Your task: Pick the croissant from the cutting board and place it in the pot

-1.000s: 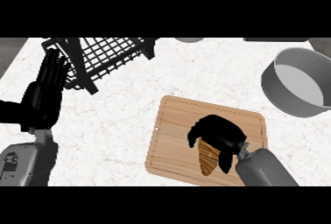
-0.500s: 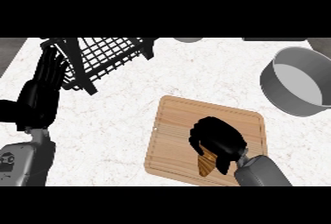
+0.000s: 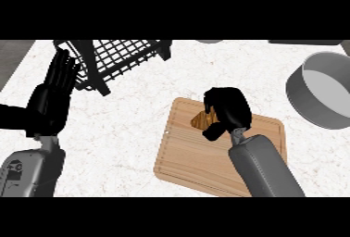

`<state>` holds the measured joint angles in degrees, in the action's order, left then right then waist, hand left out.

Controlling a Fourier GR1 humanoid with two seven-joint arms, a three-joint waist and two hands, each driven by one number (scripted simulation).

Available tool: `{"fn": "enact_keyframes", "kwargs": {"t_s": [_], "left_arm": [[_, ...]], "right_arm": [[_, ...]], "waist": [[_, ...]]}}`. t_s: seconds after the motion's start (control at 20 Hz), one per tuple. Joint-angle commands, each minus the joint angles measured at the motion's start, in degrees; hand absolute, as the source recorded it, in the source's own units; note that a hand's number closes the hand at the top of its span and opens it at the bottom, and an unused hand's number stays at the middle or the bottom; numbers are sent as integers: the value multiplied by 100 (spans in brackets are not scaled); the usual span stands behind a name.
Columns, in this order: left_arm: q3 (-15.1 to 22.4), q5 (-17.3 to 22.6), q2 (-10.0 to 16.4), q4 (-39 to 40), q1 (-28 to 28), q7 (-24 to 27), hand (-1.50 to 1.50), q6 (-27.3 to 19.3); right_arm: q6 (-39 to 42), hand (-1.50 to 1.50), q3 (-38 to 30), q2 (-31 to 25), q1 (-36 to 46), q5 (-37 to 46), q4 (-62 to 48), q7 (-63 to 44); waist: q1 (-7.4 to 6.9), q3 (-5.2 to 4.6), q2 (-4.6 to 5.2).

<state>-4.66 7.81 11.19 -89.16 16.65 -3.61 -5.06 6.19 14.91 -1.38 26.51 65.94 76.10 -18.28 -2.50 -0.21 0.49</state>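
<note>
Currently: right hand (image 3: 229, 110), fingers curled round the croissant (image 3: 199, 121), at the upper part of the wooden cutting board (image 3: 188, 157). Left hand (image 3: 49, 104), fingers straight, upright at the view's left. Counter (image 3: 130, 134): white, speckled; black wire rack (image 3: 120, 55) at top; grey pot (image 3: 297, 99) at right, well apart. Croissant: golden-brown, mostly hidden.

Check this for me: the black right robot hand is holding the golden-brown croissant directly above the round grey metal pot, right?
Not quite. In the head view the right robot hand holds the golden-brown croissant above the rectangular wooden cutting board; the round grey metal pot sits apart, at the view's right edge.
</note>
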Motion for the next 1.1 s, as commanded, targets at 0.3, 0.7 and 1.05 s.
{"fn": "enact_keyframes", "kwargs": {"t_s": [0.3,0.7,1.05], "left_arm": [[5,-35,-53,144,-30,176,0,20],[-92,-49,-21,-76,-132,-32,0,-108],[-228,28,122,-187,-444,17,0,82]], "right_arm": [[-918,150,-327,137,2026,1282,-427,-3780],[-951,150,-520,-238,2182,2413,198,-4573],[-578,150,-975,-687,945,2311,1545,-4283]], "waist": [[76,8,-43],[273,20,-74],[303,21,-76]]}}
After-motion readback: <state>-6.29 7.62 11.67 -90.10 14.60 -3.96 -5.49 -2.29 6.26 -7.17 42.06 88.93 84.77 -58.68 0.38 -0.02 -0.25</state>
